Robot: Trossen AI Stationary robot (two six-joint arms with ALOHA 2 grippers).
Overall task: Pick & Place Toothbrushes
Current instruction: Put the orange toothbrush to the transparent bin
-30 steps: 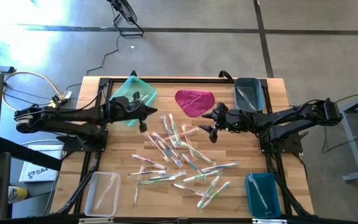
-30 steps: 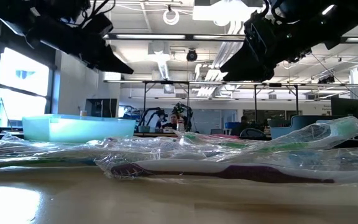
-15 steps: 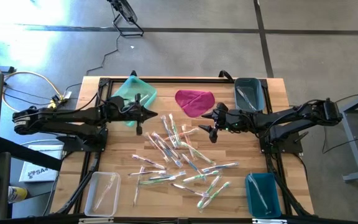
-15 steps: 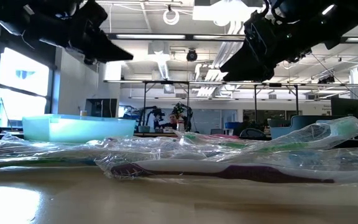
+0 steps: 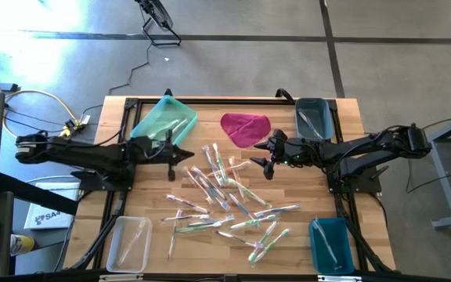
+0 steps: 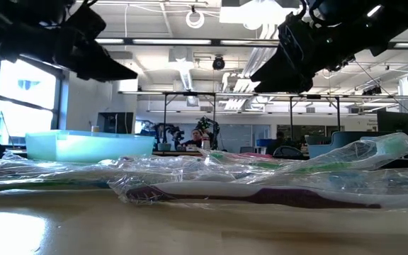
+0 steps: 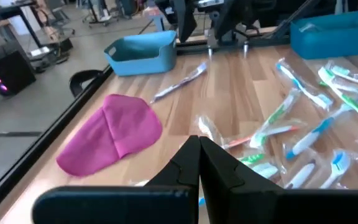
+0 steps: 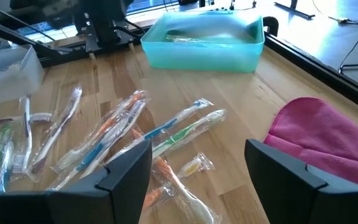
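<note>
Several wrapped toothbrushes (image 5: pixel 227 194) lie scattered flat on the middle of the wooden table, also seen in the wrist views (image 7: pixel 303 124) (image 8: pixel 123 130). My left gripper (image 5: pixel 187 155) hovers shut and empty above the table, left of the pile and near the mint tray (image 5: pixel 165 117); its fingertips (image 7: pixel 199 152) meet. My right gripper (image 5: pixel 263 155) hangs open above the pile's far right side, next to the magenta cloth (image 5: pixel 245 128), with nothing between its fingers (image 8: pixel 126 168).
A grey-blue tray (image 5: pixel 314 117) stands at the far right, a clear tray (image 5: pixel 129 241) at the near left and a blue tray (image 5: pixel 331 244) at the near right. Bare wood lies between the pile and the table's edges.
My left gripper has swung from beside the mint tray toward the table's near edge and sunk a little, staying shut. My right gripper has kept still and open. The toothbrushes have not moved.
</note>
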